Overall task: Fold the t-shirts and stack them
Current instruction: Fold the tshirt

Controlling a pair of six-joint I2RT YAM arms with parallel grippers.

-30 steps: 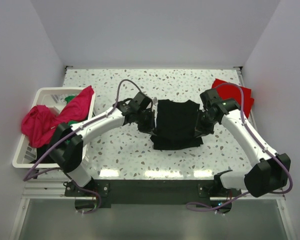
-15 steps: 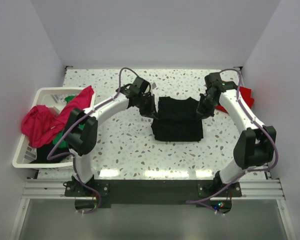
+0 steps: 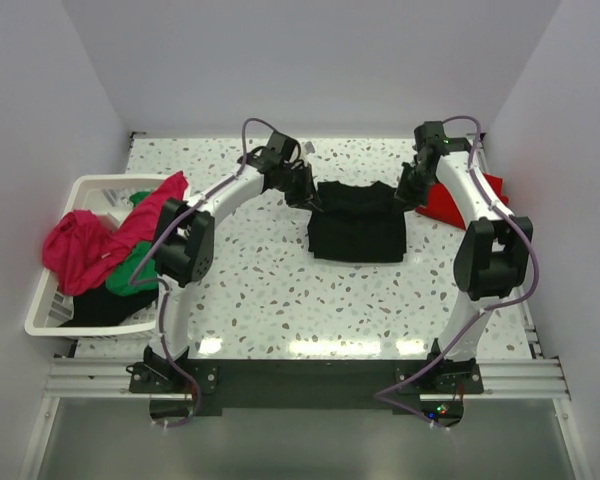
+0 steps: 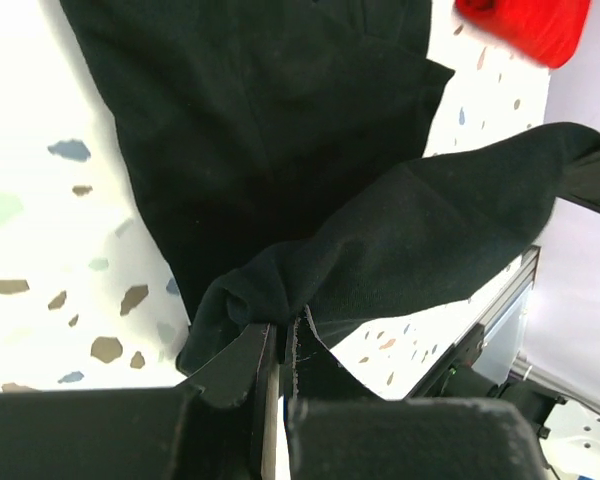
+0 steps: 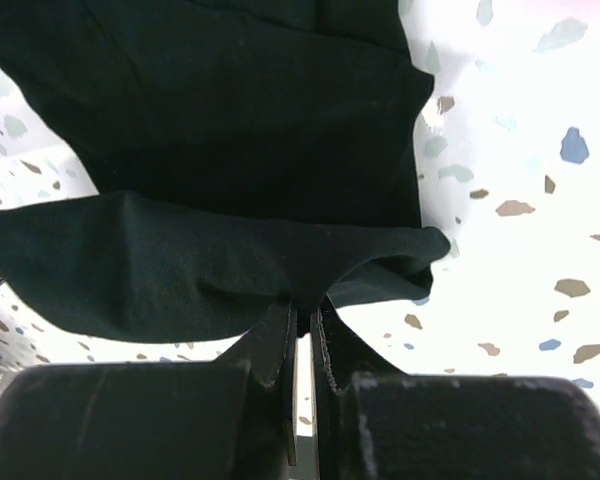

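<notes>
Basket (image 3: pixel 92 183): magenta-pink shirt (image 3: pixel 83 245) across its rim; green shirt (image 3: pixel 132 277) inside

The right arm (image 3: pixel 466 205) hides the middle of the red t-shirt (image 3: pixel 436 207), which the left wrist view crops

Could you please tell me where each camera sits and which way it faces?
Top external: above and behind the bases, looking down at the table; both arms show.
Left wrist: looks down past the left gripper, shut on the black t-shirt.
Right wrist: likewise past the right gripper, pinching it.
All share that t-shirt.
</notes>
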